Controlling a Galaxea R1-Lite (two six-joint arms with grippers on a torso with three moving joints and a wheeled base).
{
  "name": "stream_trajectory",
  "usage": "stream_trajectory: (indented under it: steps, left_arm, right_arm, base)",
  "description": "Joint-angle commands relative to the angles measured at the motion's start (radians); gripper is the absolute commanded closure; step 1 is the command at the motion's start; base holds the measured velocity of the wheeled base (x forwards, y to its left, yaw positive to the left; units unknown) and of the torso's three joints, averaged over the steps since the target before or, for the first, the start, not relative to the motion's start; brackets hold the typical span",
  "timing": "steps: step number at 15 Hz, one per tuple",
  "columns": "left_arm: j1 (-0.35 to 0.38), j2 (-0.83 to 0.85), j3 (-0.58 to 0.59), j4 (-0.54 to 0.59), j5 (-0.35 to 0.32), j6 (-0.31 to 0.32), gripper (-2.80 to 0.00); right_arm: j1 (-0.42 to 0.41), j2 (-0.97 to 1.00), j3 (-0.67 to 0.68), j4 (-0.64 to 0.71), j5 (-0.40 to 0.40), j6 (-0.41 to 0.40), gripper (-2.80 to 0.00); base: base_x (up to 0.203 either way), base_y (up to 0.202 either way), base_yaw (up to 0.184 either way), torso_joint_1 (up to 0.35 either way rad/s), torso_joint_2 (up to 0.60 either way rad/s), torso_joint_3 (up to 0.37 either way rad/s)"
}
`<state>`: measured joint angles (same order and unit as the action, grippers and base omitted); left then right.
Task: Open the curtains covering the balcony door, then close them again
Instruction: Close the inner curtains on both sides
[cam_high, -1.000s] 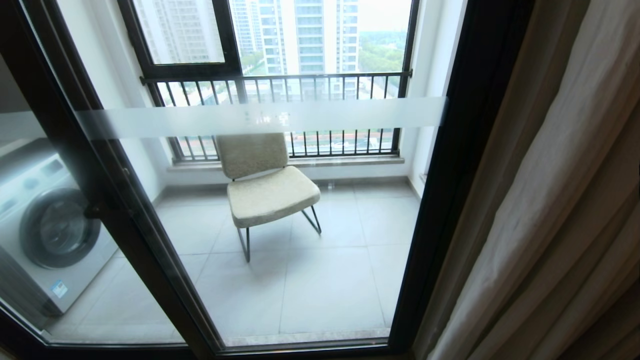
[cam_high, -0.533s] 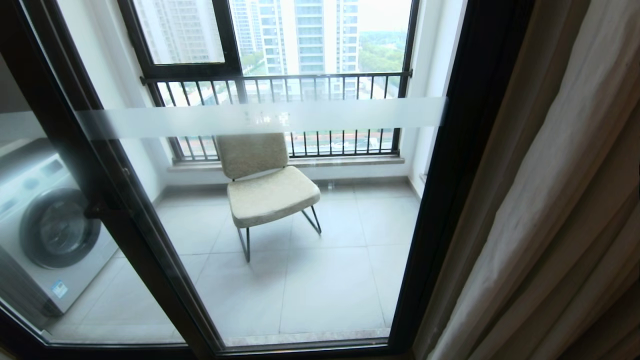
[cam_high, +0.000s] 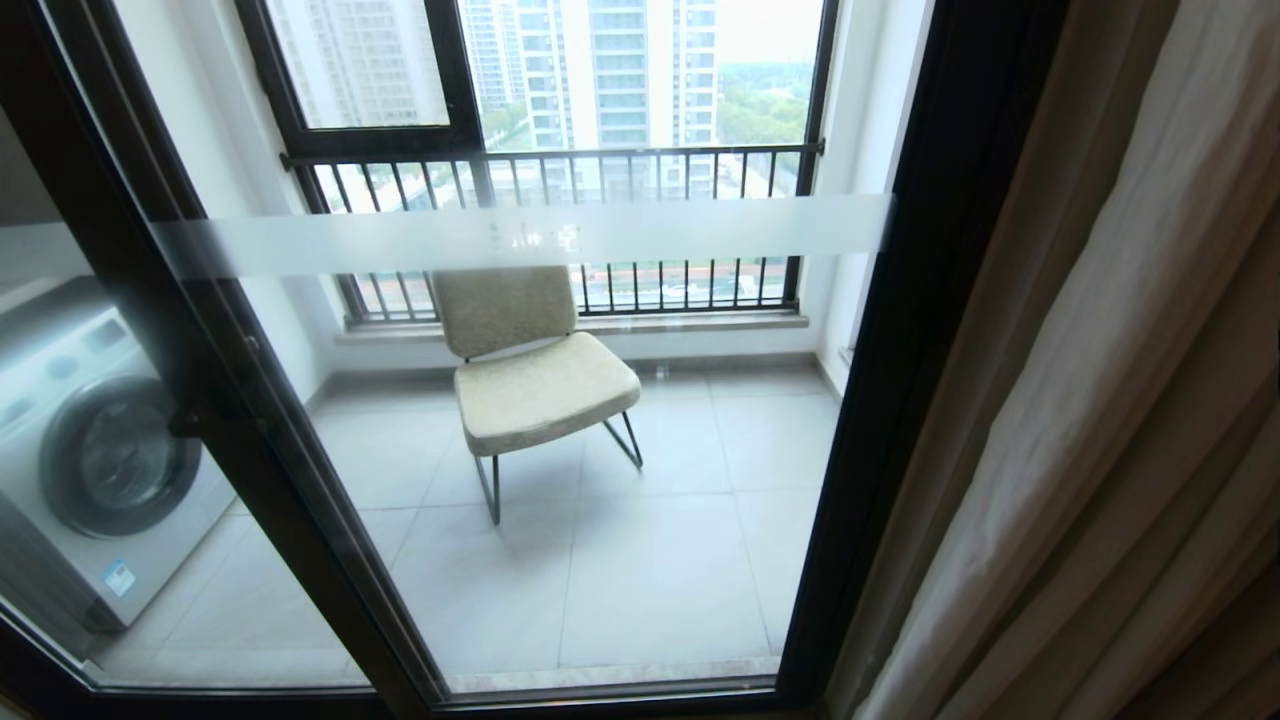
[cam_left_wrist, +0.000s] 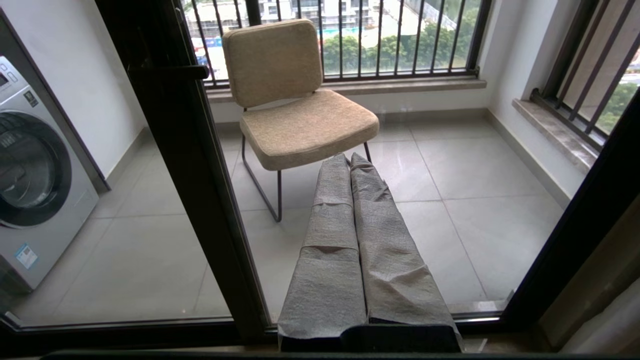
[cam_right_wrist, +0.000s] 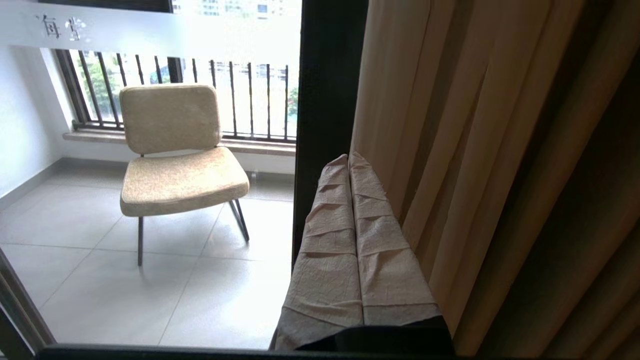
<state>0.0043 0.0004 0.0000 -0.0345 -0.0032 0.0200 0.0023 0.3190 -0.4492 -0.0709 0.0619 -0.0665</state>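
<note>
Currently the curtains (cam_high: 1090, 420) hang bunched just right of the balcony door (cam_high: 560, 420), pane fully uncovered, so the closing step looks next. Right tool (cam_right_wrist: 350, 159) sits just beside the door's right frame, tips together, near the innermost beige fold, holding nothing. Left tool (cam_left_wrist: 349, 159) is parked facing the glass, fingers together, empty. My advice: spread the right fingers, pinch the leading fold's edge rather than the whole bunch, then drag level across the door; avoid snagging the black lever handle (cam_left_wrist: 170, 72).
</note>
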Motion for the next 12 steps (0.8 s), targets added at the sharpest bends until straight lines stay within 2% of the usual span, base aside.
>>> stream_trajectory:
  steps: [1,2,7,12]
  left_arm:
    - [0.000,0.000,0.000,-0.001,0.000,0.000,0.00]
    - [0.000,0.000,0.000,-0.001,0.000,0.000,0.00]
    - [0.000,0.000,0.000,-0.001,0.000,0.000,0.00]
    - [0.000,0.000,0.000,-0.001,0.000,0.000,0.00]
  right_arm:
    - [0.000,0.183,-0.065,-0.053,0.001,0.000,0.00]
    - [-0.001,0.250,-0.110,-0.092,0.000,0.000,-2.80]
    - [-0.001,0.488,-0.291,-0.222,0.003,0.006,-2.80]
    - [-0.004,0.637,-0.392,-0.298,-0.001,0.007,-2.80]
  base:
    - [0.000,0.000,0.000,0.000,0.00,0.000]
    - [0.000,0.000,0.000,0.000,0.00,0.000]
    - [0.000,0.000,0.000,0.000,0.00,0.000]
    - [0.000,0.000,0.000,0.000,0.00,0.000]
